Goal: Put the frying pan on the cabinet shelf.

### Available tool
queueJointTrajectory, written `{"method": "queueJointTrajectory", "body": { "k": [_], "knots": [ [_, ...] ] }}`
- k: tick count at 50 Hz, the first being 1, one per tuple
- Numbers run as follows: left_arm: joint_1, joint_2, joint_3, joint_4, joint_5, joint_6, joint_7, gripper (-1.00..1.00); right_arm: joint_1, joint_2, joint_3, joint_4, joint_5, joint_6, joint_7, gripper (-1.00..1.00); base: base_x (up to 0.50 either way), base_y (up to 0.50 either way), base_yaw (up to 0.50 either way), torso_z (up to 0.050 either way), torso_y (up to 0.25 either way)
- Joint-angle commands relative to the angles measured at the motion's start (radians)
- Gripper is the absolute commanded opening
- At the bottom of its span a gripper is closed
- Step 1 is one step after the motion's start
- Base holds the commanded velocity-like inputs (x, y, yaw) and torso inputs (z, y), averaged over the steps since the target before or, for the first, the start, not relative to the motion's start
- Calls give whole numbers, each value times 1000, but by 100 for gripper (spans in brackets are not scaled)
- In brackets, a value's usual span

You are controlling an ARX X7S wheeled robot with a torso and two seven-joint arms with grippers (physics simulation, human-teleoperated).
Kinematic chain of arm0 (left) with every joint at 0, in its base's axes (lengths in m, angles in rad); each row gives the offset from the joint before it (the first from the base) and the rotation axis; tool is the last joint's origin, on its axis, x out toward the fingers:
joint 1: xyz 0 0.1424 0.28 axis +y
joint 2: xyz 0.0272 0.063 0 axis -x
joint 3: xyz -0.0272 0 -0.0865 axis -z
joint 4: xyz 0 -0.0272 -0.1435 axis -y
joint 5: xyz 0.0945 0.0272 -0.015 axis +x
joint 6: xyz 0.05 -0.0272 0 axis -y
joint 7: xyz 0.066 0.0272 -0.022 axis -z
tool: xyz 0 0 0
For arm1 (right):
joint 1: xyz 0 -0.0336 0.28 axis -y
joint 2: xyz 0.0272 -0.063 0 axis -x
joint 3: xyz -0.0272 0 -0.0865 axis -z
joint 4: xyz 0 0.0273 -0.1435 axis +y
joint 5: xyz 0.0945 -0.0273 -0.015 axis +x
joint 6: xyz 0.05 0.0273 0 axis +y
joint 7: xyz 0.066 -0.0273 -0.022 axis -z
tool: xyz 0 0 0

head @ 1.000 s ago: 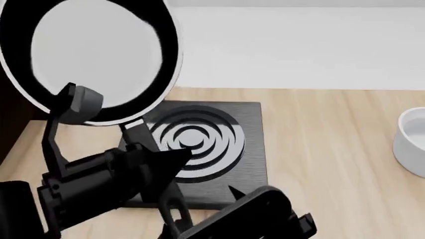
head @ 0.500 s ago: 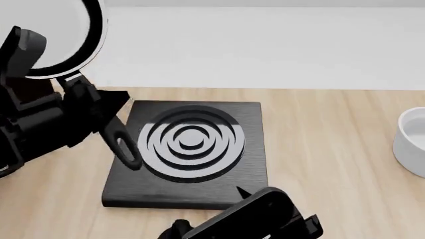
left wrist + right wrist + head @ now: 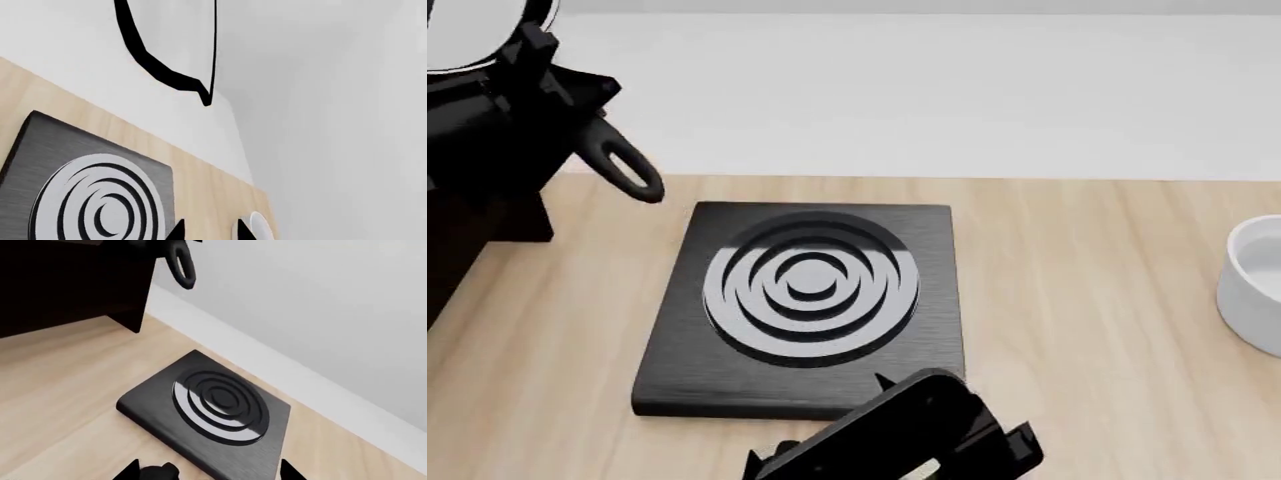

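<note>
Left hand (image 3: 527, 95) holds the pan (image 3: 481, 30) by its handle, airborne at the head view's top-left, above the cabinet (image 3: 467, 235). Loop end hangs over the desk (image 3: 1068, 300), clear of the stove (image 3: 807, 310). Right hand (image 3: 207, 472): fingertips spread apart, empty. Bowl (image 3: 1257, 285) far right.

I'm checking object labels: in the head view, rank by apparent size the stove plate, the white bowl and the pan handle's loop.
1. stove plate
2. white bowl, cut off by the frame edge
3. pan handle's loop
</note>
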Motion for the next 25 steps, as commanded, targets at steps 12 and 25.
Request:
{"method": "queueJointTrajectory", "body": {
  "k": [12,25],
  "knots": [
    [54,-98,-263,49,-241,27,-67,-100,1,-33,-65,26,-31,-2,3,100,0,0,0,0,2],
    [164,-117,-373,135,-343,59,-151,-100,-12,-43,-98,30,-61,-17,-3,100,0,0,0,1,2]
  ]
}}
